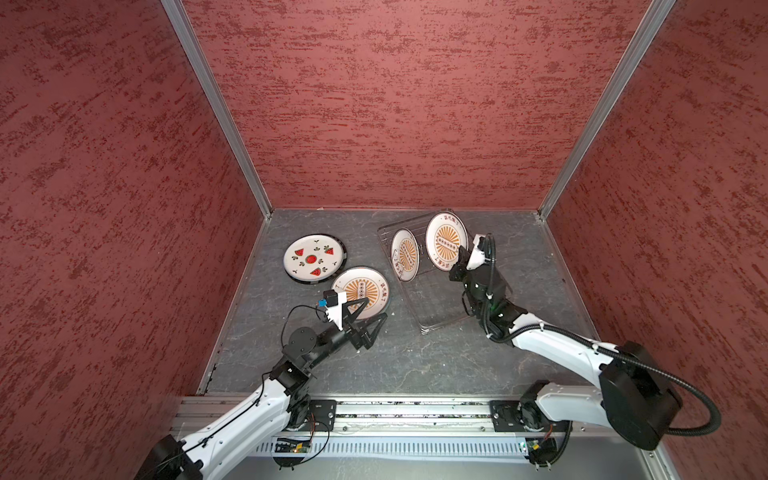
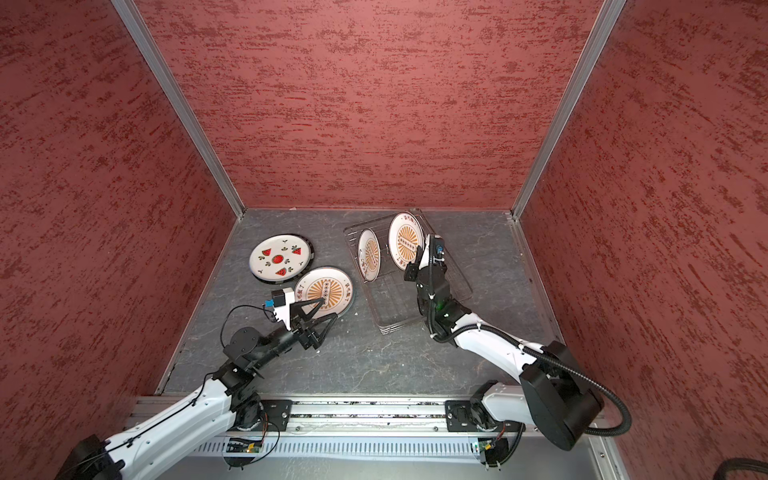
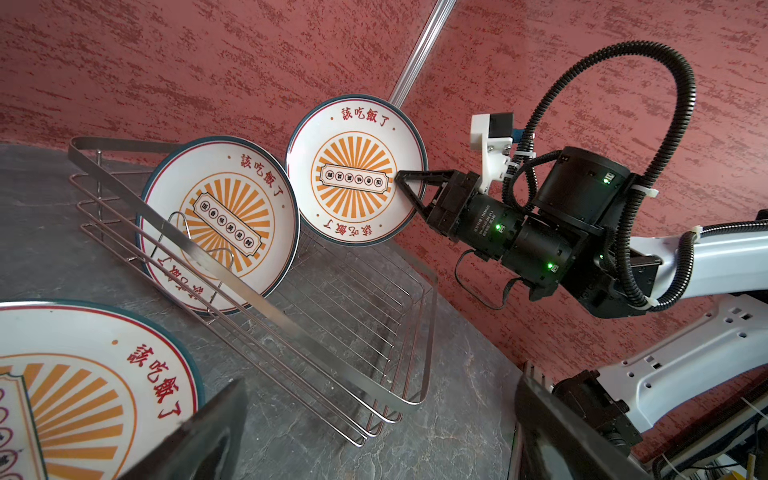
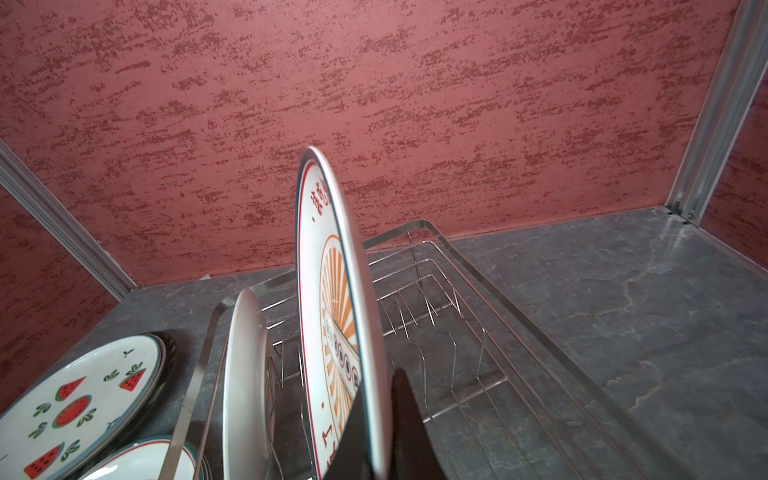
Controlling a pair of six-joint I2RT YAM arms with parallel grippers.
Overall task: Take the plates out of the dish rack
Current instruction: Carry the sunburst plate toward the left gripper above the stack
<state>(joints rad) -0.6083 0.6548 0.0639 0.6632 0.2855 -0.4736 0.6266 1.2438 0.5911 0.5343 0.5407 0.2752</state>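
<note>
Both top views show the silver wire dish rack at right of centre. My right gripper is shut on the rim of an orange sunburst plate, holding it upright over the rack's far end. A second sunburst plate leans in the prongs. My left gripper is open over the near edge of a sunburst plate lying flat on the table.
A watermelon plate lies flat at the left on top of a dark-rimmed plate, touching the flat sunburst plate. Red walls enclose the grey stone tabletop on three sides. The arms' rail runs along the front.
</note>
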